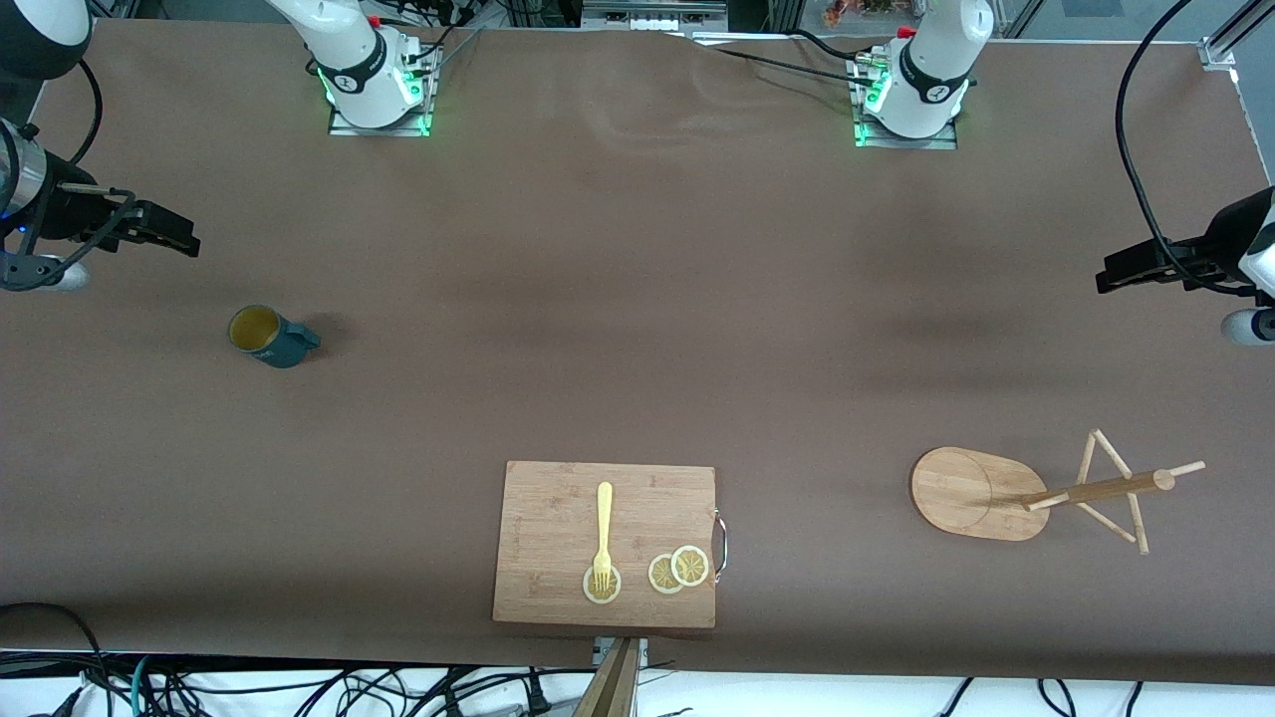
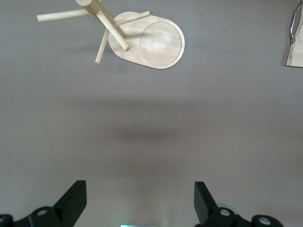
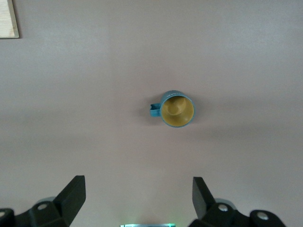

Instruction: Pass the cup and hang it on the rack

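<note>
Right gripper (image 3: 137,201) hangs wide open above bare table by the upright cup (image 1: 269,337); grab it off-centre and it tips. Left gripper (image 2: 140,201), fingers apart too, waits near the rack (image 1: 1036,493), whose thin pegs leave the small handle little margin.

Brown table (image 1: 637,299) is carrying 3 things directly. Cup (image 1: 267,336) is standing upright nr the right arm's end, approx midway btwn robots' edge and camera edge. Board (image 1: 606,544) is lying at the camera edge, mid-length. Rack (image 1: 981,493) is standing twd the left arm's end, nr the camera edge.
</note>
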Action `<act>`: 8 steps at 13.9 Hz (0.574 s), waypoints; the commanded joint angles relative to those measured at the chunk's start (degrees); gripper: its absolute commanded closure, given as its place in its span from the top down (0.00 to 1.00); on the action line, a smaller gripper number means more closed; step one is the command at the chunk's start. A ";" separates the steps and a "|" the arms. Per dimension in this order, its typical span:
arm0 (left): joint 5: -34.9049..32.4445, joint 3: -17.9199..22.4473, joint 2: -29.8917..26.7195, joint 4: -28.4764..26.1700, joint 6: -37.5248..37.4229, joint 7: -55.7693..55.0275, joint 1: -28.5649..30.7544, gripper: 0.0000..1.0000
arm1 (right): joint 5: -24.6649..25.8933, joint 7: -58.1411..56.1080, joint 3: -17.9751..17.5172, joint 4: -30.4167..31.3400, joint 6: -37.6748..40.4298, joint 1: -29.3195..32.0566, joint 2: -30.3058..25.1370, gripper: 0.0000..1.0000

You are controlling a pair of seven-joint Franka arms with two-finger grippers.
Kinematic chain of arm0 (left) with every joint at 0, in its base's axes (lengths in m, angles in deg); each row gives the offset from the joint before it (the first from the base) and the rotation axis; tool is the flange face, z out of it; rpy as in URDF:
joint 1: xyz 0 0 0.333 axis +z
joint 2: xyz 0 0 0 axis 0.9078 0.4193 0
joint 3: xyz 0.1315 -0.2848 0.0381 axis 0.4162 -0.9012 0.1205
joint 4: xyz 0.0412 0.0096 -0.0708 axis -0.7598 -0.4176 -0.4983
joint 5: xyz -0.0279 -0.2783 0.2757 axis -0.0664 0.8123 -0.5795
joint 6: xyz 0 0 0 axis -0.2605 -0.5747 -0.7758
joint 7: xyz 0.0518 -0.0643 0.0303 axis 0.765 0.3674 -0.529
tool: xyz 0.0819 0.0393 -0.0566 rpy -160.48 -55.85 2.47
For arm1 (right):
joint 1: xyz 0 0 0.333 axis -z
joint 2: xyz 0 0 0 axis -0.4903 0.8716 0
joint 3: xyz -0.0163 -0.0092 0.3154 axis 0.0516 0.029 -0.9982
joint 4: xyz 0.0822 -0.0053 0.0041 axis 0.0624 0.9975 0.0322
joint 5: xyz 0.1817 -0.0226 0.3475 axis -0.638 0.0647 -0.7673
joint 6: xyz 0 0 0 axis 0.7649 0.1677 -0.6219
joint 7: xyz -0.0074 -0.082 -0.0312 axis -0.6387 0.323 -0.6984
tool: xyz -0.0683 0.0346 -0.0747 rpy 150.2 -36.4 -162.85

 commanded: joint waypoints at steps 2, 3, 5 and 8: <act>-0.44 0.00 0.89 1.79 -0.63 -0.11 -0.14 1.00 | 1.26 -0.01 -0.32 0.03 1.83 -0.36 0.73 1.00; -0.44 0.00 0.89 1.79 -0.54 -0.11 -0.23 1.00 | 1.26 -0.36 -0.32 0.03 2.01 -0.36 0.82 1.00; -0.44 0.00 0.89 1.88 -0.54 -0.11 -0.23 1.00 | 1.44 -0.36 -0.23 0.38 2.02 -0.19 1.08 1.00; -0.44 0.00 0.89 1.88 -0.54 -0.11 -0.23 1.00 | 1.79 -1.23 3.09 5.11 -1.75 0.60 1.00 1.00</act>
